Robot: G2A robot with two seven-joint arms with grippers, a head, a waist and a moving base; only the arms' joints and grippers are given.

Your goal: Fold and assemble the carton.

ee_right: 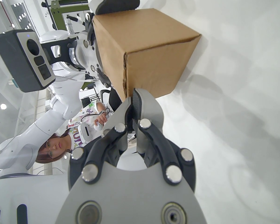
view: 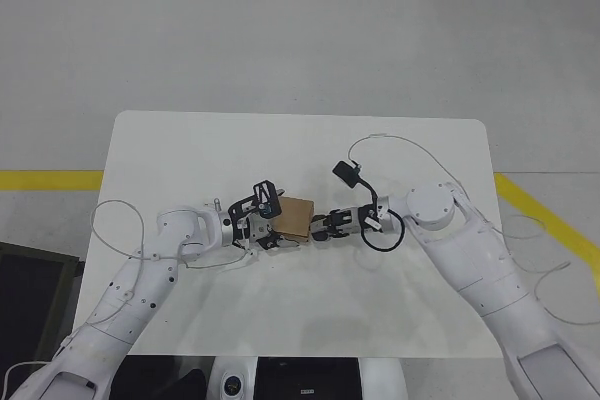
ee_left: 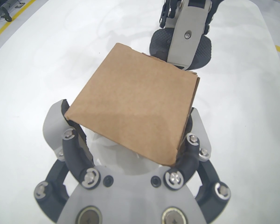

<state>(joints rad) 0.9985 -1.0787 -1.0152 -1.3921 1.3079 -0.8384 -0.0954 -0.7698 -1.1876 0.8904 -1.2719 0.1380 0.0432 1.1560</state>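
Left hand straddles boxy brown cardboard carton — matte, square-edged.

Brown carton inside left end effector

The left arm comes in from the near left, bent at the elbow. The left gripper points right. Its fingers are spread wide, one on each side of the carton. The right arm comes in from the near right. The right gripper points left. Its fingers are pressed together, with the tips touching the carton's right side.
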